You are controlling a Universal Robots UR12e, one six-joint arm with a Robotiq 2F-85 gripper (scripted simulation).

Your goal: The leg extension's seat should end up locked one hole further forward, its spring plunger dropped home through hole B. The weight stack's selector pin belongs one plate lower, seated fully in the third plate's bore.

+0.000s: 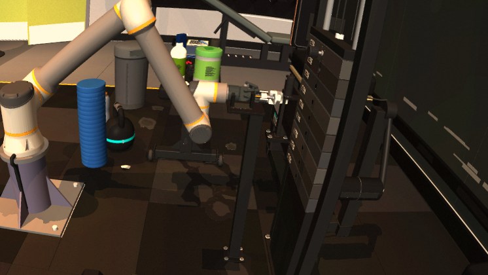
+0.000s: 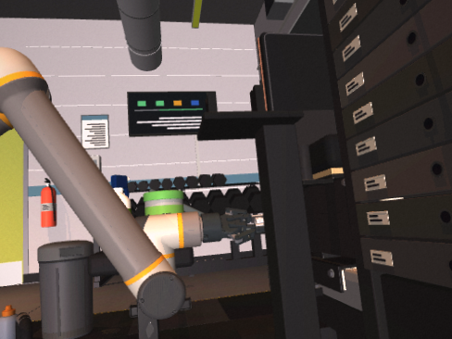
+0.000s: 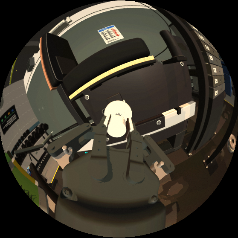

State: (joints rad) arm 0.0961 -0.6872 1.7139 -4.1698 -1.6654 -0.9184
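The seat's rail with its holes is mostly hidden behind the dark seat carriage (image 3: 142,93) and the frame post (image 2: 282,231). The seat (image 3: 104,60) has a black pad with a cream edge strip. A cream, round spring plunger knob (image 3: 117,115) (image 1: 275,97) sticks out of the carriage's side. The weight stack (image 1: 307,112) stands to the right, and its selector pin (image 1: 317,53) sits in an upper plate. My gripper (image 3: 117,127) (image 1: 264,96) reaches in level from the left and is closed on the plunger knob.
Behind the machine stand a dumbbell rack (image 2: 204,185) and a wall board (image 2: 169,113). A grey bin (image 1: 130,77), a green canister (image 1: 207,63), bottles, a blue roller stack (image 1: 91,123) and a kettlebell (image 1: 120,131) sit on the floor to the left.
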